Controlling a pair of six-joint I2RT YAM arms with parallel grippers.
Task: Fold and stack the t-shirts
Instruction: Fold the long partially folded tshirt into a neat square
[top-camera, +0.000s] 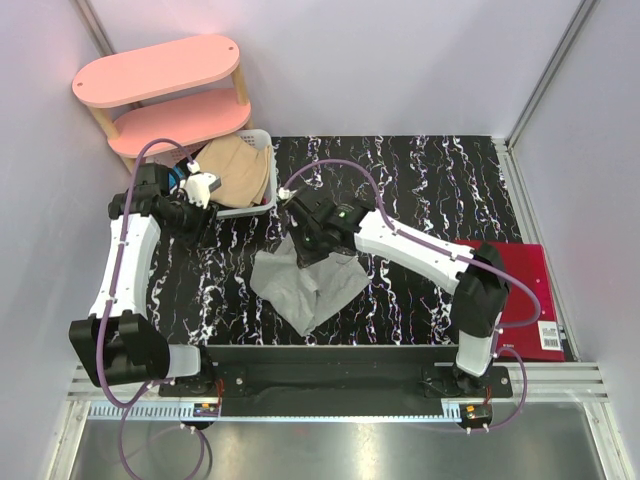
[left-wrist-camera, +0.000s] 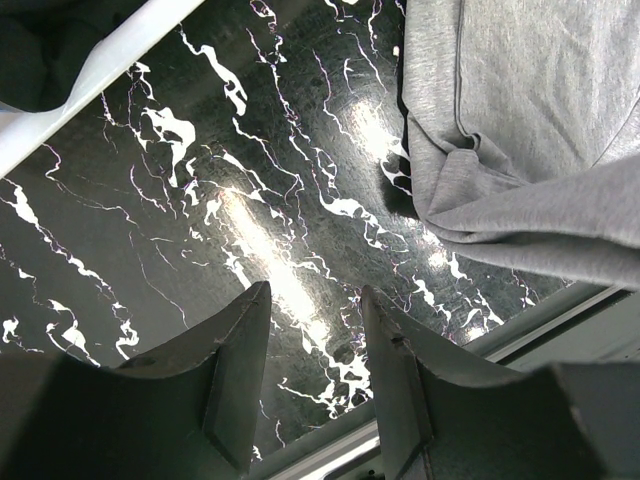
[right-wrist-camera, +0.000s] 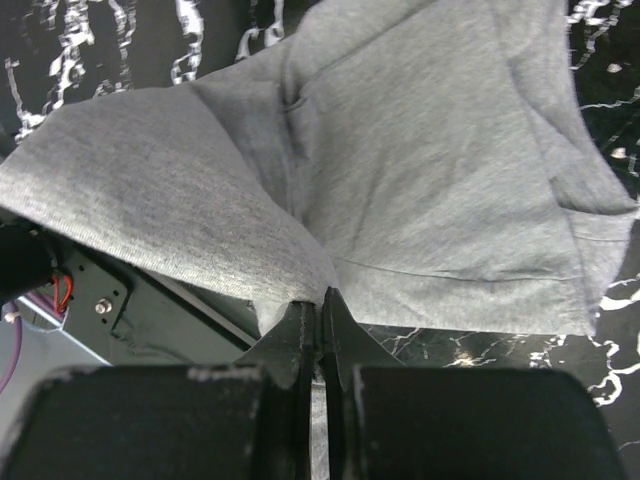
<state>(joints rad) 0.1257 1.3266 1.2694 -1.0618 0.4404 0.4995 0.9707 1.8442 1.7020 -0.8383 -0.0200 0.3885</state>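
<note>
Your right tool (right-wrist-camera: 320, 300) has its two fingers pressed together on a small pinch of the grey t-shirt (right-wrist-camera: 430, 170), at a fold near the shirt's far side. From that pinch the cloth rises in a loose hood on one side and spreads flat on the other.

The shirt lies in the middle of the black marbled worktop (left-wrist-camera: 200, 200), bunched into a rough diamond. Its widest span runs left to right, and one corner points back toward the arm bases, close to the near edge. A stitched hem shows along one side, but you cannot tell where the collar is, so which end is the neck is unclear.

Your left tool (left-wrist-camera: 316, 292) hovers with fingers apart and nothing between them, near the white basket (top-camera: 272, 185) that holds a tan t-shirt (top-camera: 235, 170).

Risks from here:
- The pinch looks thin — a pull may lift only one layer, and the rest would drag and bunch further.
- With a single hold, the cloth would likely swing and twist, giving a skewed fold.
- The near corner could slide off the worktop's edge if you draw the shirt toward you.
</note>
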